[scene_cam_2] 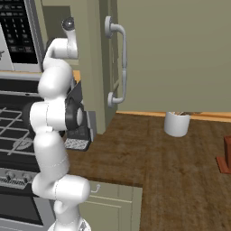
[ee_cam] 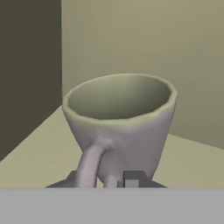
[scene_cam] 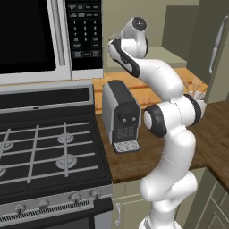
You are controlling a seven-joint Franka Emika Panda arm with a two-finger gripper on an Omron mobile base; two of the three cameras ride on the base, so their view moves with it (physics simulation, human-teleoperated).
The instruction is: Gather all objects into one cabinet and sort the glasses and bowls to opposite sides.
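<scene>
Hand view: cup (ee_cam: 120, 127) is tilted inside the cabinet (ee_cam: 35, 153). It is close to the cabinet's dark side panel, with the pale olive back wall behind it.

Cup: matte grey, tapering down from a wide mouth. The rim is faceted rather than truly round, and the inside is tinted olive. A thick looped handle faces you, low on the wall.

Cabinet floor: flat, smooth, cream-olive, without grain.

End effector (ee_cam: 103, 181): two small dark tips at the foot of the cup, one on each side of the handle's lower end. You cannot tell whether they are pressed onto the handle or standing just clear of it, as the contact is cut off at the view's bottom.

Right base view adds the outside of the cabinet. You see its flat olive-grey door, edge-on to you, with a white curved bar handle (scene_cam_2: 118, 63). Under the cabinet runs the surface (scene_cam_2: 158, 153), dark brown wood with visible grain. A white cylindrical holder (scene_cam_2: 177, 122) stands on it below the cabinet, against the back wall. The white arm reaches up beside the door.

Left base view adds what lies to the left of the cabinet:
- a boxy dark-and-silver coffee machine (scene_cam: 120, 116) on the surface, with a mesh drip tray
- a black gas stove (scene_cam: 44, 147) with pale wire grates and round knobs
- a steel-framed microwave (scene_cam: 36, 36) above the stove, with a button panel
</scene>
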